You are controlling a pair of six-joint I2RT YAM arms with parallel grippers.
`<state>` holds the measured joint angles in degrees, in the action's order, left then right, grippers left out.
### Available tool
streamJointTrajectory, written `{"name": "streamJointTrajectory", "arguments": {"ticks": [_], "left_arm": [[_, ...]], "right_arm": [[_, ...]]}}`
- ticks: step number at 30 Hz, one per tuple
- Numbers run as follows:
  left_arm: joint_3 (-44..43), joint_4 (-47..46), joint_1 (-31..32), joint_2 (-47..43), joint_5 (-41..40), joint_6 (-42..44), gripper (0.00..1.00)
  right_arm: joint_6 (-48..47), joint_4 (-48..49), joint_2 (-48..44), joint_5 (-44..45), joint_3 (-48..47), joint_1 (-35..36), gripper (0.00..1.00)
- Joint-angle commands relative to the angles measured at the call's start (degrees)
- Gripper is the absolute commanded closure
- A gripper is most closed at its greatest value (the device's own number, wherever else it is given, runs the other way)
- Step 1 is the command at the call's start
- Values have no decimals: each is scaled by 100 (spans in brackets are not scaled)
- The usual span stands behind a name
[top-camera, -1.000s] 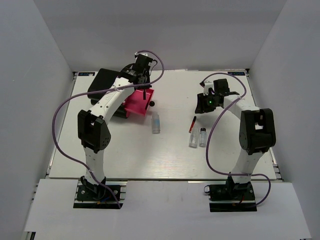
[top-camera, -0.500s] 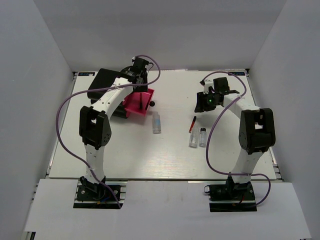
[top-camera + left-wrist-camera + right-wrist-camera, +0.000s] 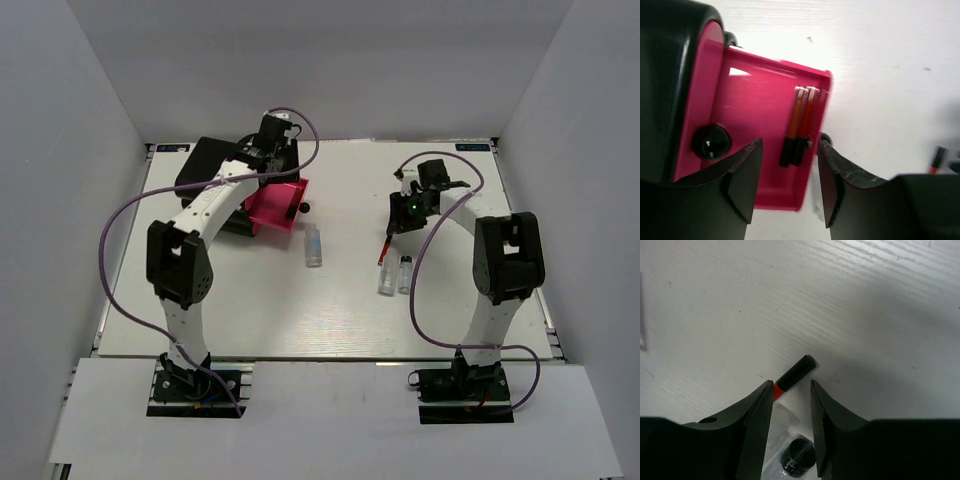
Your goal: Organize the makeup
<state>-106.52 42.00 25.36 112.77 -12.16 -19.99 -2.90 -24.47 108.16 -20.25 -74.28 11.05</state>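
Note:
In the left wrist view, two slim red-and-black sticks (image 3: 797, 125) lie in the open pink drawer (image 3: 750, 115). My left gripper (image 3: 789, 185) hangs open and empty above the drawer's front; from the top it (image 3: 275, 165) is over the drawer (image 3: 272, 208). My right gripper (image 3: 791, 385) is open and straddles another red-and-black stick (image 3: 792, 374) on the table, just above a black-capped clear bottle (image 3: 800, 457). From the top, this gripper (image 3: 398, 224) is at the stick's (image 3: 385, 248) far end. Two clear bottles (image 3: 386, 278) (image 3: 405, 272) stand below it, and a third (image 3: 313, 245) lies near the drawer.
The black box (image 3: 210, 165) holding the drawer sits at the back left; its rounded body (image 3: 665, 75) and a black drawer knob (image 3: 710, 141) show in the left wrist view. White walls close in the table on three sides.
My left gripper has opened above the drawer. My right gripper has moved left and down to the red-and-black stick.

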Motion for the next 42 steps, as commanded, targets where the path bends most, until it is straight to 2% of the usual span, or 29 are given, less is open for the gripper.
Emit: {"name": "streamJointTrajectory", "arguments": {"ticks": [1, 3, 6, 13, 21, 24, 31, 36, 42], "left_arm": [[777, -839, 65, -1247, 653, -75, 41], [1419, -1209, 65, -1766, 899, -180, 39], [1940, -1430, 65, -2345, 1014, -330, 38], [3267, -1651, 65, -3226, 1023, -743, 37], [3866, -1616, 118, -3841, 874, -1156, 37], [4042, -1554, 118, -3991, 865, -1253, 37], [4227, -1326, 118, -4246, 803, -1359, 37], [4402, -1291, 118, -4395, 856, -1481, 38], [4552, -1414, 118, -4457, 970, -1596, 38]], "right_arm": [[237, -207, 188, 231, -297, 82, 58], [246, -207, 293, 328, -350, 134, 58], [376, -190, 451, 504, -482, 161, 55], [430, -181, 671, 768, -509, 354, 57], [474, -269, 689, 803, -394, 539, 70], [518, -278, 706, 681, -438, 565, 79], [615, -295, 961, 268, -815, 653, 91], [667, -295, 1076, -285, -1220, 662, 96], [659, -216, 988, -953, -1703, 618, 98]]}}
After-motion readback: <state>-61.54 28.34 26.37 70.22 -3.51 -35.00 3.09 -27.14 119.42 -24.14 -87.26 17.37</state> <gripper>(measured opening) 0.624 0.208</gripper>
